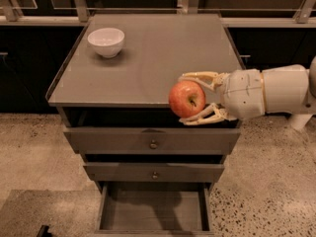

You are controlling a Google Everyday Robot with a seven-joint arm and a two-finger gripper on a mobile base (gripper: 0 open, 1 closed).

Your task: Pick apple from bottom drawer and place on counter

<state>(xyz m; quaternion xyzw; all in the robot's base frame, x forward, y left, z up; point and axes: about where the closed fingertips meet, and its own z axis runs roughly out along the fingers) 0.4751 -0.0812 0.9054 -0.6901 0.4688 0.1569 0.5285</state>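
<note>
the robot's pale two-fingered hand (184,99) reached in from the right on a thick white arm (276,90). its cream fingers (200,76) were clamped on a small round red apple with yellowish patches (187,98), one finger over the top and one underneath. the apple sat in that grip at the front edge of the smooth square grey-beige bench (148,58), toward its right side; i could not tell whether it touched the surface. a small white ceramic bowl (105,41) stood on the bench near the back left corner, well apart from the apple. below, two wider grey-brown drawers with small round knobs (153,141) stood slightly out. the shallow wooden bottom drawer (153,211) was pulled open, its plank floor in shadow above a speckled stone floor (34,152).
</note>
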